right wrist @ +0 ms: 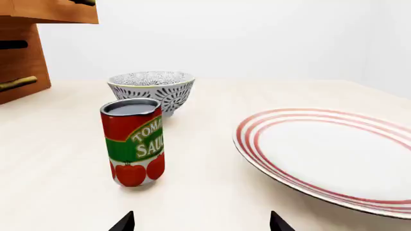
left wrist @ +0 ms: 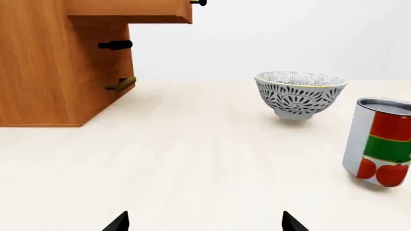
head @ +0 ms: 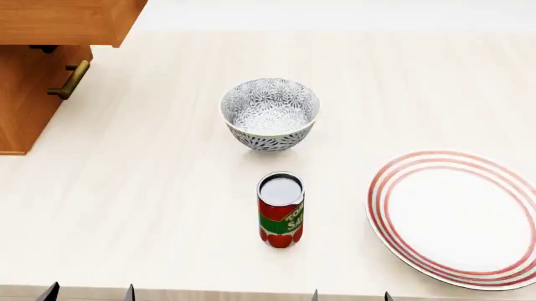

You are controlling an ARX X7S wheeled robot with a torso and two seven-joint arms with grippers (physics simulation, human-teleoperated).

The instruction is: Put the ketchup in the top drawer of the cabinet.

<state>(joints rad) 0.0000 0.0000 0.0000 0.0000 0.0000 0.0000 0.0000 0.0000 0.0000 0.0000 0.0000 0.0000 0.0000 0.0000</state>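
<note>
The ketchup (head: 280,210), a red can with a green band and grey metal top, stands upright on the table; it also shows as the ketchup (right wrist: 134,142) and the ketchup (left wrist: 381,142). At the far left stands the cabinet (head: 25,94), its top drawer (head: 63,22) pulled out over the lower brass handle (head: 71,80). My left gripper (head: 90,293) and right gripper (head: 350,296) sit at the table's near edge, both open with nothing between the fingertips (left wrist: 119,222). Both stand nearer than the can, apart from it.
A grey-white patterned bowl (head: 270,114) stands just beyond the can. A white plate with red rings (head: 456,216) lies to the can's right. The pale table (head: 150,188) stretches between the can and the cabinet.
</note>
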